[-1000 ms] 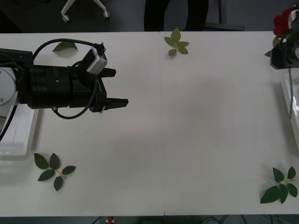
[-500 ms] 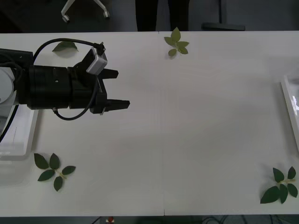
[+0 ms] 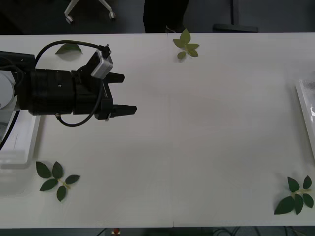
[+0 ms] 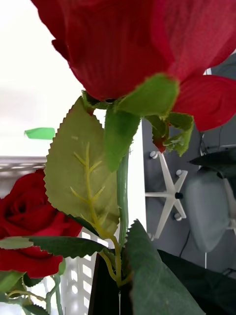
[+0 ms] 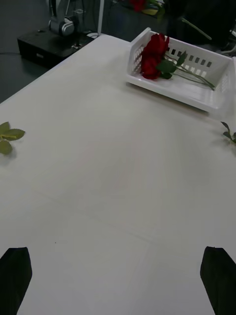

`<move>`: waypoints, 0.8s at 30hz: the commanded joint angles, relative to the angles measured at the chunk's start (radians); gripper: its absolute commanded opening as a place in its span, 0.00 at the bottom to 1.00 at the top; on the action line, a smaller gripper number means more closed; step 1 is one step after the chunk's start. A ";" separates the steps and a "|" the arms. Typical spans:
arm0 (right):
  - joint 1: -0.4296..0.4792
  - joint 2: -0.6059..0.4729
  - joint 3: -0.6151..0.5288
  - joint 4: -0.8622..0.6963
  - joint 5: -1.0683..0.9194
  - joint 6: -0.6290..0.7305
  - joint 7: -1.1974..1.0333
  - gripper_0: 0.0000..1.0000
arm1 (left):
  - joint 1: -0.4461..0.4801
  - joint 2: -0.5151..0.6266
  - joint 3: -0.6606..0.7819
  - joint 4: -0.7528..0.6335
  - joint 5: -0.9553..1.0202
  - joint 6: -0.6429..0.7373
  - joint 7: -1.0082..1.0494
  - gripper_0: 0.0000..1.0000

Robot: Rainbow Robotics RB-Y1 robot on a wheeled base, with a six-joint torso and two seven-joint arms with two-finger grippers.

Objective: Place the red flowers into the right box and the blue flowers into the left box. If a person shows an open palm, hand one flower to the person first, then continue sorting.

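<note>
Red rose (image 4: 123,44) sat up close to the R wrist cam, bloom above, stem (image 4: 122,197) running down between the black fingers of the right gripper (image 4: 119,290), which looked clamped on the stem base. More red roses (image 5: 153,55) already lay in the right box (image 5: 169,83) at far end of the table (image 3: 197,137), stems pointing along the tray. Front cam showed just the box rim (image 3: 304,110) at R edge. Left gripper (image 3: 123,93) hovered over L side of the table, fingers well apart, empty, near the left box (image 3: 19,147). Leaf sprigs (image 3: 55,179) scattered, not for sorting.

Judgement: step was dropping the held rose in the right box. Best to bring bloom over the tray middle, lower till stem lies along the others, then let go; avoid snagging leaves on the slotted wall.
</note>
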 commanded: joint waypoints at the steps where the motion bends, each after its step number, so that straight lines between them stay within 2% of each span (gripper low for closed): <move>1: 0.063 0.013 -0.025 0.009 0.020 -0.034 0.059 0.00 | -0.011 0.013 0.010 -0.018 0.007 0.002 0.012 1.00; 22: 0.202 0.056 -0.025 0.025 0.052 -0.044 0.049 0.01 | -0.002 0.013 0.010 -0.018 0.009 0.000 0.006 1.00; 23: 0.202 0.057 -0.025 0.025 0.051 -0.042 0.047 0.07 | -0.002 0.013 0.010 -0.018 0.009 0.000 0.007 1.00; 24: 0.202 0.059 -0.025 0.026 0.052 -0.042 0.044 0.26 | -0.002 0.013 0.010 -0.018 0.009 0.000 0.007 1.00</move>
